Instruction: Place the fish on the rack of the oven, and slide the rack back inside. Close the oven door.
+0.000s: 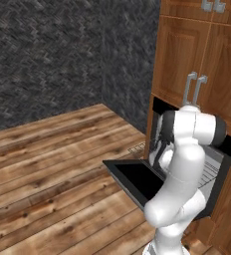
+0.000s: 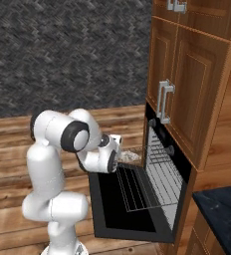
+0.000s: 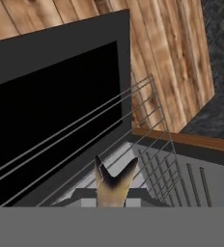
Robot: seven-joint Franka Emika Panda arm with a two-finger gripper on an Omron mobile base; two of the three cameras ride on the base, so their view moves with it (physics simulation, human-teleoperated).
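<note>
While the oven door [image 2: 120, 204] lay open flat above the wood plank floor [image 1: 53, 164], the rack [image 2: 147, 177] stuck out; claw [image 3: 113, 185] gripped the fish [image 3: 115, 185] above it.

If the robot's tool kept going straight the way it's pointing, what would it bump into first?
Probably the silver wire rack pulled out over the open black oven door. The tool is shut on the small grey-tan fish and points down at those wires, though depth is hard to judge.
</note>
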